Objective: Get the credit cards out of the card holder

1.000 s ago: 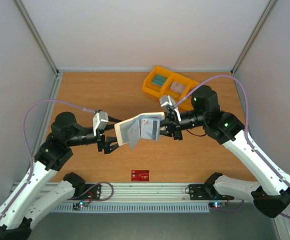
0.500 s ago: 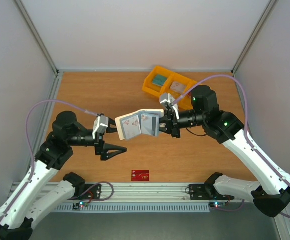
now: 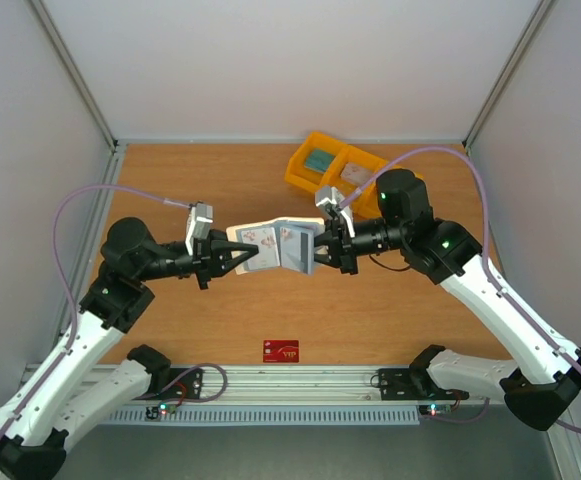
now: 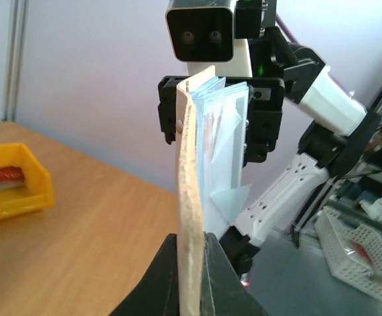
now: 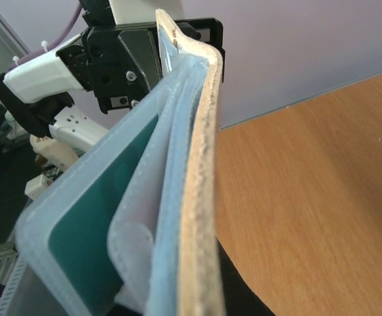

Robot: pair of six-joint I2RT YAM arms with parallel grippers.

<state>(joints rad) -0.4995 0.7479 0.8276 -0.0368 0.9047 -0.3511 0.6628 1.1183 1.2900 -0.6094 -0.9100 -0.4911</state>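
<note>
From above, the card holder (image 3: 275,246) hangs open over the table (image 3: 170,190), with the left gripper (image 3: 240,258) and right gripper (image 3: 320,246) each clamped on one end. A red card (image 3: 281,350) lies on the wood.

Left wrist: the fingers (image 4: 220,286) pinch its cream cover.

Right wrist: a green card (image 5: 92,224) sits in a sleeve.

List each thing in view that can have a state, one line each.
card holder: open, held in the air by both grippers
left gripper: shut on the holder's cream cover
right gripper: shut on the holder's opposite side
credit cards: tucked in the holder's sleeves, not yet out
red card: lying flat, outside the holder
yellow bin: upright, items inside
</note>
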